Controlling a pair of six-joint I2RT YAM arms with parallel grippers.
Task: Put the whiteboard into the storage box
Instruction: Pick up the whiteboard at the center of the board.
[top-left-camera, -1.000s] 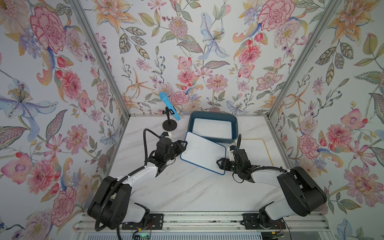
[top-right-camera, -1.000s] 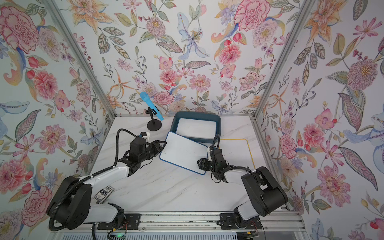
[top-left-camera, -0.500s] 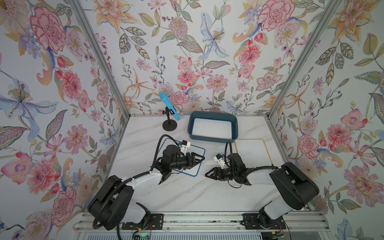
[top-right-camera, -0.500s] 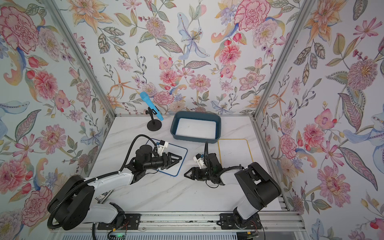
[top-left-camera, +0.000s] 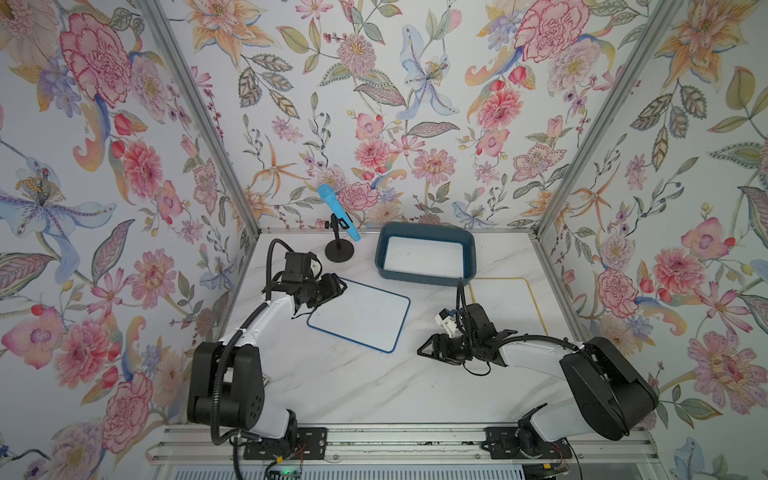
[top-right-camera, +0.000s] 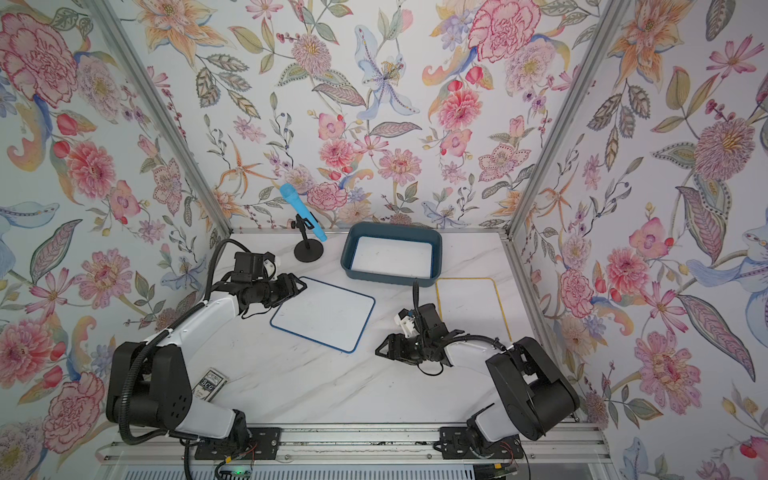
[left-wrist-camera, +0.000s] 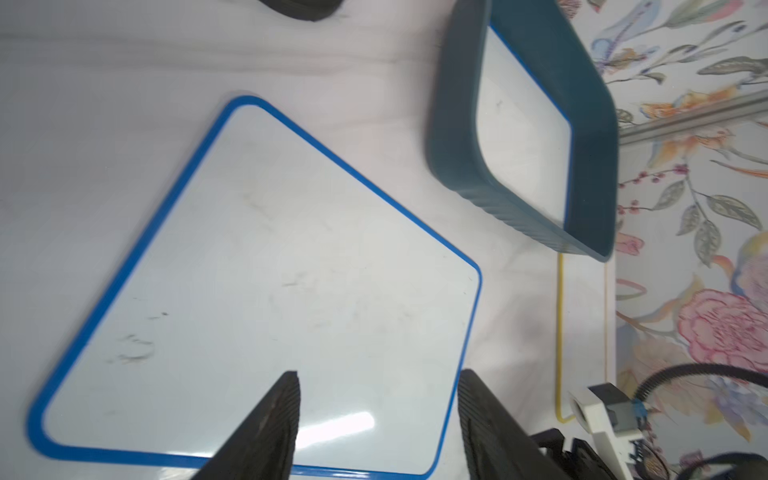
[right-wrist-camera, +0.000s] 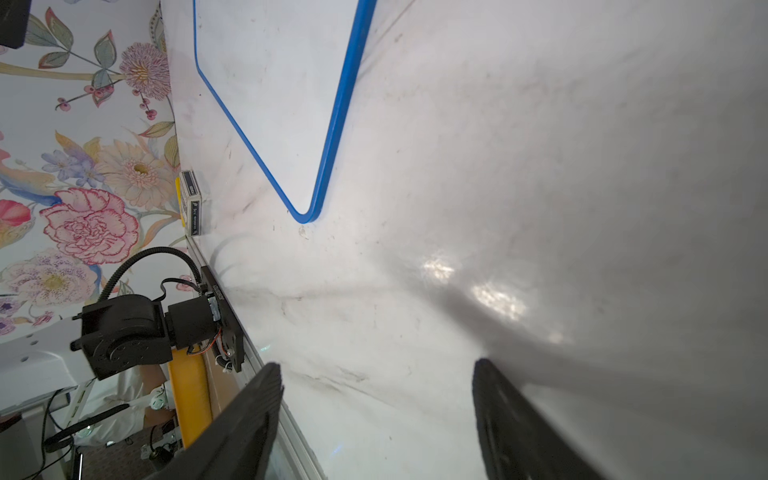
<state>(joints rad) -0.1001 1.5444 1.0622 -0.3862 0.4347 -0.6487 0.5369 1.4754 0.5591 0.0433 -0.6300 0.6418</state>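
Left wrist view: blue-framed whiteboard flat on the marble worktop, one corner turned toward the storage box, a clear strip of marble between them. Over the board's near edge, open left gripper, fingers spread and clasping nothing; touching the board or not, cannot tell. Inside the storage box, a second board with a blue edge, flat on the bottom.

In both top views, storage box at the back of the worktop, whiteboard in front of it toward the left arm's side, skewed against the box's walls and lying between the two arms. Left gripper at the board's far left corner. Low over bare marble, right gripper, near the board's near right corner but apart from it.

Right wrist view: right gripper wide open and empty, only marble between the fingers, the whiteboard's rounded corner farther ahead.

Just beside the box's front right corner, a yellow-framed board flat on the worktop. Left of the box, a blue microphone on a black stand. Near the left arm's base, a small printed carton.
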